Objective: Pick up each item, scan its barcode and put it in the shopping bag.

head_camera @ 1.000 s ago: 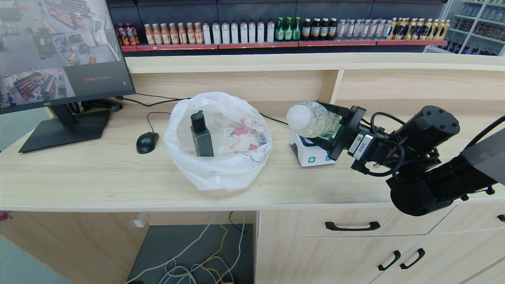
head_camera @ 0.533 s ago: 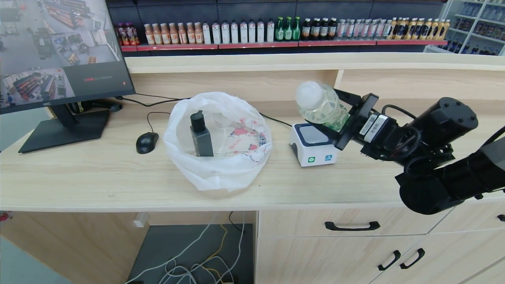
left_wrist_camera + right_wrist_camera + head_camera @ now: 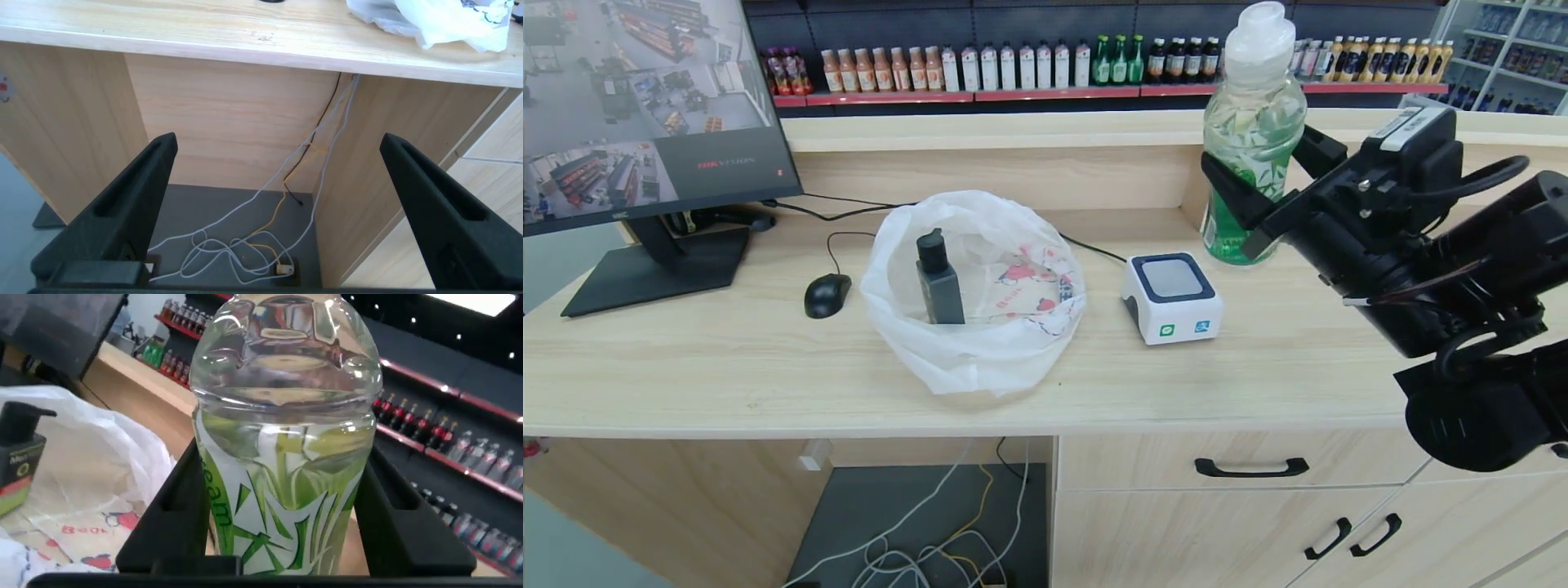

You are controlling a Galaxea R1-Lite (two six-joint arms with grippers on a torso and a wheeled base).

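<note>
Clear plastic with a green label, the bottle [image 3: 1252, 139] hangs upright in the air up and to the right of the scanner [image 3: 1172, 298], its white cap on top. The right gripper [image 3: 1270, 175] holds it around the lower half. In the right wrist view the two black fingers [image 3: 176, 514] press against the label on either side of the bottle [image 3: 286, 457].

The scanner, a small white box with a dark-framed window facing up, sits on the pale wood worktop [image 3: 727, 359]. Just left of it stands the white bag [image 3: 980, 294], mouth open, with a dark pump bottle [image 3: 939, 282] upright inside (printed packets lie beside it in the bag). Farther left of the scanner are a black mouse [image 3: 827, 294] and a monitor [image 3: 637, 98].

The left gripper [image 3: 278, 204] is low in front of the worktop, well left of and below the scanner. Its fingers are spread wide and hold nothing. It faces loose cables [image 3: 245, 245] on the floor under the worktop.
</note>
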